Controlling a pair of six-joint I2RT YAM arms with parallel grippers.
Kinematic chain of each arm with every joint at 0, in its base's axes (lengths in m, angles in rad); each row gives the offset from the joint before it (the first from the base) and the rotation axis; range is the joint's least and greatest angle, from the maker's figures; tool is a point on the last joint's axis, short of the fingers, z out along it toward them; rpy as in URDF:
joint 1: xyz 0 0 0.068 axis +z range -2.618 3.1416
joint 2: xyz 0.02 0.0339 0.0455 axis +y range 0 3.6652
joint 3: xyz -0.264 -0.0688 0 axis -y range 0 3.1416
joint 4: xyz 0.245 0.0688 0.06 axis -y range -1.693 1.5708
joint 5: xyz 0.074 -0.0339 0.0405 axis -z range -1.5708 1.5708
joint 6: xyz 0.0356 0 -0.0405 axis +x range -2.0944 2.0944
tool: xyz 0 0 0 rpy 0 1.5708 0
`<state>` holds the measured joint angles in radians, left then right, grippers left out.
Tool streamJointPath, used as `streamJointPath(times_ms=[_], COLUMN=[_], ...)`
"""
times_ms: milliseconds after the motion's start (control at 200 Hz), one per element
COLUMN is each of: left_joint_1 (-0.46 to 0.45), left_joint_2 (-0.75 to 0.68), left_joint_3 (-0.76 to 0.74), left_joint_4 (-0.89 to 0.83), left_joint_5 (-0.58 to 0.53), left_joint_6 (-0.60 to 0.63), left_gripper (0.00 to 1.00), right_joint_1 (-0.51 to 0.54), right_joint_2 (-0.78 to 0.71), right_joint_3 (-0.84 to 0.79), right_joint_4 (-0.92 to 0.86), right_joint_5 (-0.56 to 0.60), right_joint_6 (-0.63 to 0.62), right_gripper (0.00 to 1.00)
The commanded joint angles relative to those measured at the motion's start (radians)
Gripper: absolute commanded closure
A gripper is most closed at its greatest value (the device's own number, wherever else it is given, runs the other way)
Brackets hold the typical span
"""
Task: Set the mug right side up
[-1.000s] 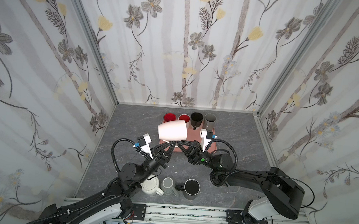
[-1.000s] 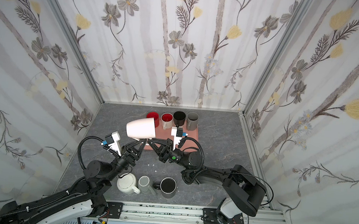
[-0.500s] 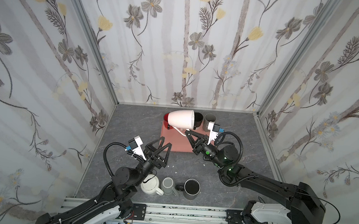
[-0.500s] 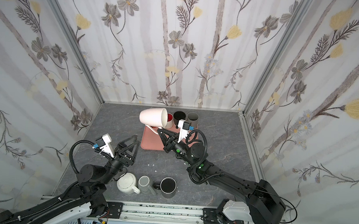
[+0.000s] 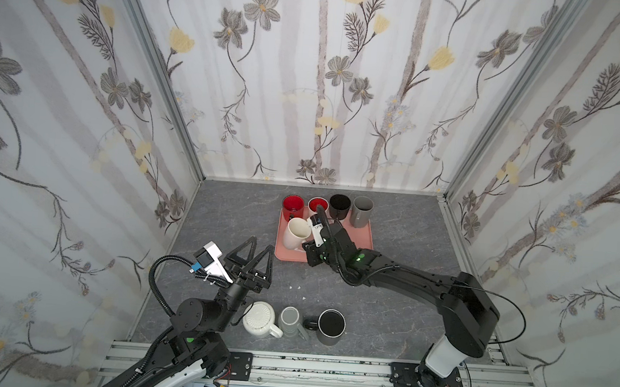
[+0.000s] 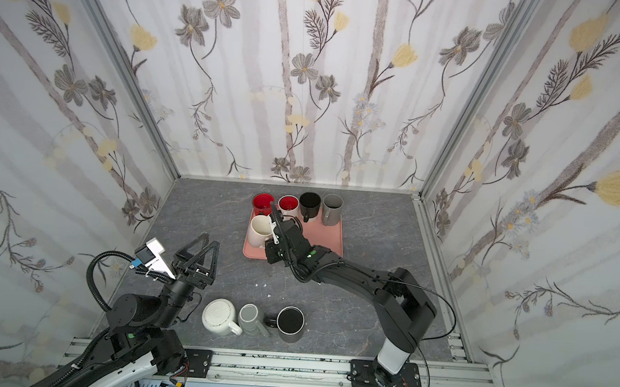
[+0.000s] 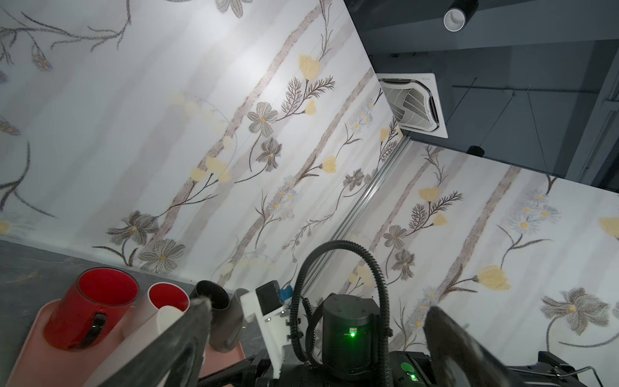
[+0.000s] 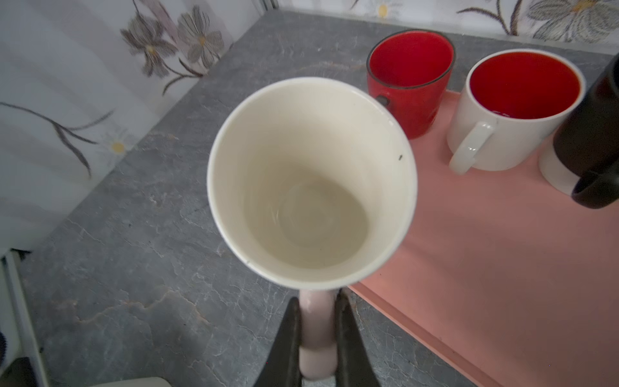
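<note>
**Arms: 2.**
- The right gripper (image 8: 318,298) is pressed onto the handle (image 8: 316,338) of the mug (image 5: 297,232), with one finger on each side.
- The left gripper (image 5: 262,242) has its jaws spread wide and holds nothing. It is raised above the table (image 5: 410,238), well apart from the tray (image 5: 363,239).

**Task item: 1.**
- The cream mug is mouth up in both top views and in the right wrist view.
- It sits at the left edge of the pink tray, just in front of the back row.
- The mug body hides its base, so it cannot be told whether the base touches the tray.

**Tray: 1. It carries a back row of 4 upright mugs:**
1. red mug (image 5: 292,204)
2. white mug with red interior (image 5: 318,204)
3. black mug (image 5: 339,206)
4. grey mug (image 5: 362,211)

**Front of the table: 3 mugs in a row, near the left arm's base.**
1. front white mug (image 5: 259,318), ridged base facing up
2. front grey mug (image 5: 289,320)
3. front black mug (image 5: 330,324)
</note>
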<state>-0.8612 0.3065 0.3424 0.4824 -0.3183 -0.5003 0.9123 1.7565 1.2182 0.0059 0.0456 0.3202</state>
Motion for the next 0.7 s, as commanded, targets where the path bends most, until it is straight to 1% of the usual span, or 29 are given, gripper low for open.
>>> streamJointPath(times_ms=[0, 140, 275, 694], left_joint_1=[0.001, 0.002, 0.002, 0.001], left_joint_2=[-0.007, -0.014, -0.015, -0.014], left_joint_3=[0.01, 0.007, 0.004, -0.004], left_joint_4=[-0.034, -0.036, -0.038, -0.04], left_joint_5=[-0.022, -0.027, -0.025, -0.037], left_joint_6=[0.011, 0.007, 0.005, 0.012], left_gripper=[0.0, 0.0, 0.0, 0.0], right_joint_1=[0.015, 0.02, 0.02, 0.026], right_joint_2=[0.063, 0.145, 0.191, 0.266], right_joint_3=[0.071, 0.143, 0.181, 0.258], right_joint_4=[-0.015, -0.051, -0.071, -0.118], right_joint_5=[0.039, 0.086, 0.125, 0.101], right_joint_6=[-0.078, -0.105, -0.112, -0.127], right_gripper=[1.0, 1.0, 1.0, 1.0])
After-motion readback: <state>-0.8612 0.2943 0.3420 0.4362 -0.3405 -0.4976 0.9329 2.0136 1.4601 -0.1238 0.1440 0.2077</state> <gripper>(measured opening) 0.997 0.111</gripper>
